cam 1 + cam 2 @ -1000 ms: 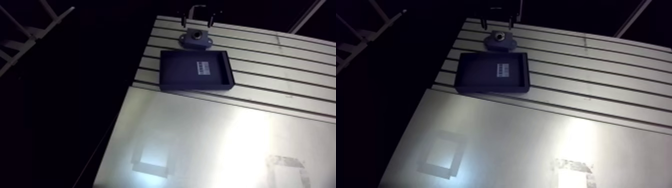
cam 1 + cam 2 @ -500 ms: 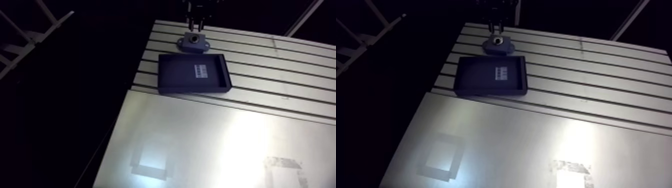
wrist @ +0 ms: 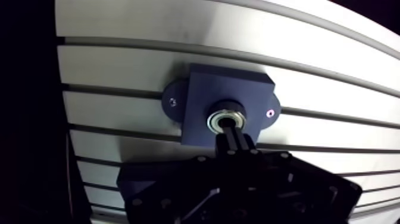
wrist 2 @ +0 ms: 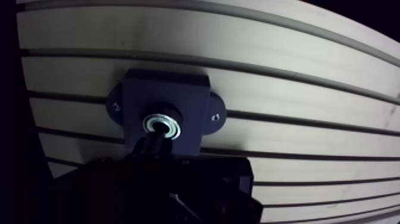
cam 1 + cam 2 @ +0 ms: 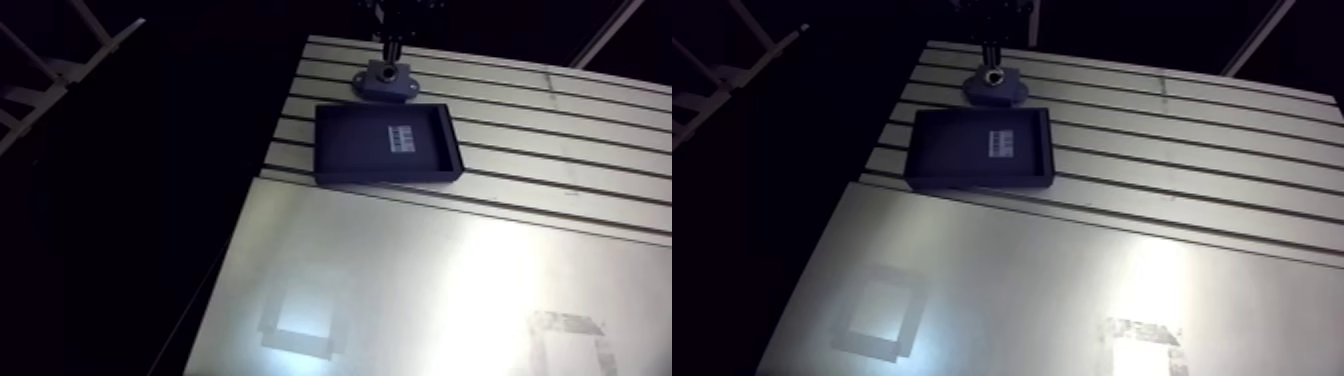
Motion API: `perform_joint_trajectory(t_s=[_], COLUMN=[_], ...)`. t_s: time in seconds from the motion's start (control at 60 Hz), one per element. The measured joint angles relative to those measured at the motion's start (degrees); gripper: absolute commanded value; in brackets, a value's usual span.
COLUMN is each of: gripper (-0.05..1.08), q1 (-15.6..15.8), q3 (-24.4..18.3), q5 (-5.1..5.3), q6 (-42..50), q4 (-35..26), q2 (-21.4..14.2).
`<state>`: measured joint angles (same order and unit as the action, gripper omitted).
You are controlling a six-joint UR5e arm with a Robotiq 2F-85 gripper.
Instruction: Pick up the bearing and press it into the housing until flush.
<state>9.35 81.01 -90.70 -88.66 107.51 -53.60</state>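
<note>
- The end effector (image 3: pixel 231 130) hangs straight over the housing, its two fingers pinched together with nothing between them and their tips on the middle of the bearing.
- The bearing (image 3: pixel 217 114) sits in the bore of the dark housing (image 3: pixel 199 95); I cannot tell whether it is flush.
- The housing lies flat on the slotted desk (image 3: pixel 137 65).
- In the arm view, a dark shallow tray (image 5: pixel 350 150) lies just beside the housing, at its 6 o'clock.

Workshop or robotics-lab bench, not a home. Slotted aluminium table (image 5: pixel 560 150), the sort used for bolting down fixtures, with a bare metal sheet (image 5: pixel 450 290) over its near part. Dark housing (image 3: pixel 202 89) mounted on the slots (a screw in each side flange). Shallow dark tray (image 5: pixel 385 177) just beside it.
</note>
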Motion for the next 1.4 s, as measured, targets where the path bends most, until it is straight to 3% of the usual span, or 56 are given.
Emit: perform_joint_trajectory(t_s=[1.4], gripper=[1.07], q1=[-0.02], q3=[0.48], q5=[0.43], q6=[-0.33], q4=[1.98], q2=[1.50])
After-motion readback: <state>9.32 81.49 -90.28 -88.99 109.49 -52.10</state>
